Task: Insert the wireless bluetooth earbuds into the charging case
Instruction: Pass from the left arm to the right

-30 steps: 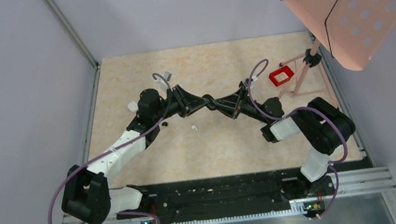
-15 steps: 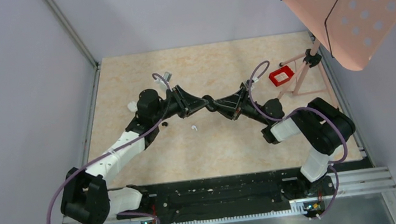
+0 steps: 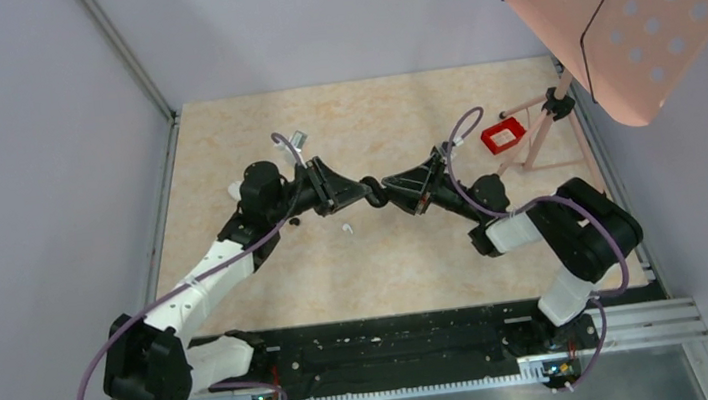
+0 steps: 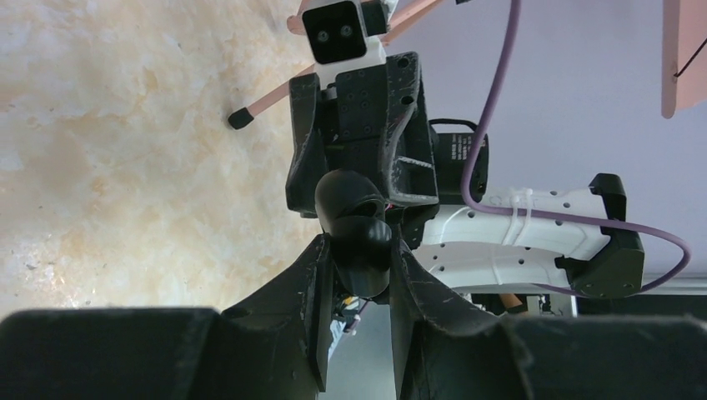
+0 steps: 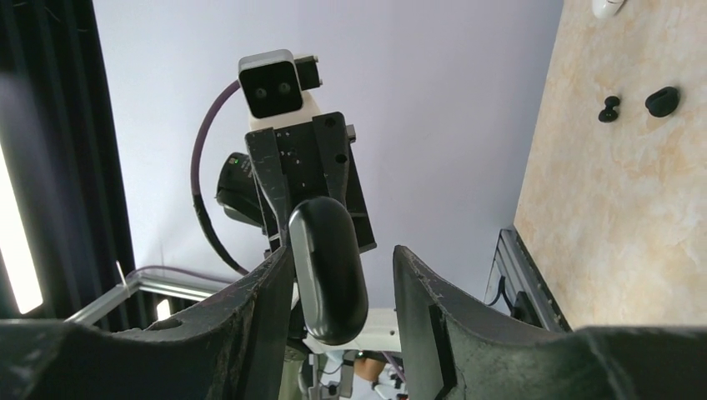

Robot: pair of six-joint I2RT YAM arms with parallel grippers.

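Both arms meet above the middle of the bench [image 3: 407, 254], jaws tip to tip. Every place below is given from the charging case.

- Charging case [image 4: 350, 200]: black, rounded, off the bench, between the two sets of jaws.
- Left gripper [image 4: 360, 250]: jaws narrow and clamped on the case, a finger pressing each side. In the left wrist view the case stands up out of the grip.
- Right gripper [image 5: 342, 258]: faces the case from the other end with its jaws parted. In the right wrist view the case lies against one finger [image 5: 271, 292], with a clear gap to the other. It has no grip on the case.
- White stemmed earbud [image 3: 346, 228]: lies on the bench below the case, a little to its left and toward the arm bases. Nothing touches it.
- Black earbud [image 5: 663, 101]: on the bench, farther left of the case than the white one. A second small black piece [image 5: 610, 108] lies just beside it, the two apart.
- White item [image 3: 235, 189]: on the bench, well left of the case. Too small to tell what it is.
- Red frame [image 3: 504, 134]: well right of the case, by the foot of the pink stand [image 3: 543, 123].
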